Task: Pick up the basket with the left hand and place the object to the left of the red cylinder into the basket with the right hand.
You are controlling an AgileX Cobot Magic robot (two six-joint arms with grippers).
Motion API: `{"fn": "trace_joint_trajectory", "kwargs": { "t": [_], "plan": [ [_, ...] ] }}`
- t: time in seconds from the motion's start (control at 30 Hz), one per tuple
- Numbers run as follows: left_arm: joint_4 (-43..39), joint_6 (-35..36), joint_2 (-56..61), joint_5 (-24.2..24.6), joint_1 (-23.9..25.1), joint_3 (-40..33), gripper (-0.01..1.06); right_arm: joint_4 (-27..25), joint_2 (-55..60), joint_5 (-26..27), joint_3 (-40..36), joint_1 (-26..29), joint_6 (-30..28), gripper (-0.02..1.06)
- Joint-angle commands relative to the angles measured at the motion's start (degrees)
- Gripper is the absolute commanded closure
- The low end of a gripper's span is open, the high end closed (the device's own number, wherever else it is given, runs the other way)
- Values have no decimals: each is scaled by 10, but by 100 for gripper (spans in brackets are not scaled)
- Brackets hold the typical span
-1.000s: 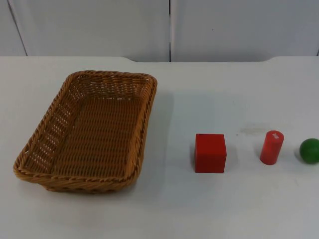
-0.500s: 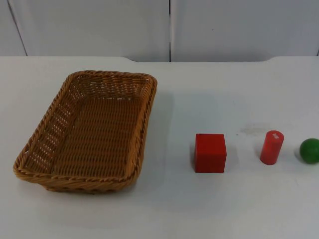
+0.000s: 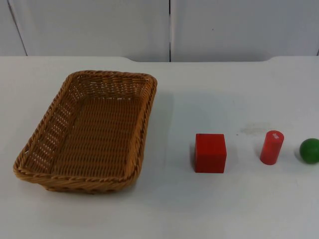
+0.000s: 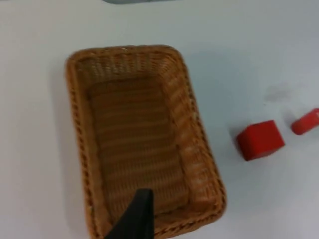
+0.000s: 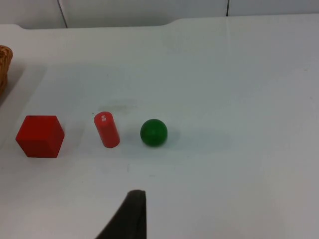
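Observation:
An empty brown wicker basket sits on the left half of the white table. A red cube stands to the right of it, and a red cylinder stands upright just right of the cube. My left gripper hovers high over one short end of the basket, with the cube and cylinder off to the side. My right gripper hangs above bare table, well short of the cube and cylinder. Neither gripper touches anything.
A green ball rests just right of the cylinder, at the table's right side; the right wrist view has the ball close beside the cylinder. The grey partition wall closes off the far edge of the table.

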State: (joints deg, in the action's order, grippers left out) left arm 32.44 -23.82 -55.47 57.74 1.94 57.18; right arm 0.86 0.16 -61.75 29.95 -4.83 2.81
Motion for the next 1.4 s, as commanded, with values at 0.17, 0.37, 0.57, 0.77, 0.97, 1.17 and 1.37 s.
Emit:
{"fn": "trace_joint_trajectory", "kwargs": {
  "t": [0.17, 0.37, 0.57, 0.77, 0.97, 1.17, 1.37],
  "plan": [
    [42, -45, -64, -10, -33, 4, 0, 0, -2, -1, -4, 4, -6, 0],
    [20, -48, -151, -91, -75, 4, 0, 0, -2, -1, -4, 4, -6, 0],
    [-24, -38, -225, -145, -75, 4, 0, 0, -2, -1, -4, 4, -8, 0],
    [-32, -40, -289, -180, -75, 11, 0, -1, -2, -1, -4, 4, -8, 0],
    [-34, -43, -362, -180, -75, 49, 0, 0, -2, -1, -4, 4, -8, 0],
    [-37, -43, -386, -191, -73, 61, 0, 0, -2, -1, -4, 4, -8, 0],
    [-61, -43, -388, -201, -72, 64, 0, 0, -2, -1, -4, 4, -8, 0]
  ]
}}
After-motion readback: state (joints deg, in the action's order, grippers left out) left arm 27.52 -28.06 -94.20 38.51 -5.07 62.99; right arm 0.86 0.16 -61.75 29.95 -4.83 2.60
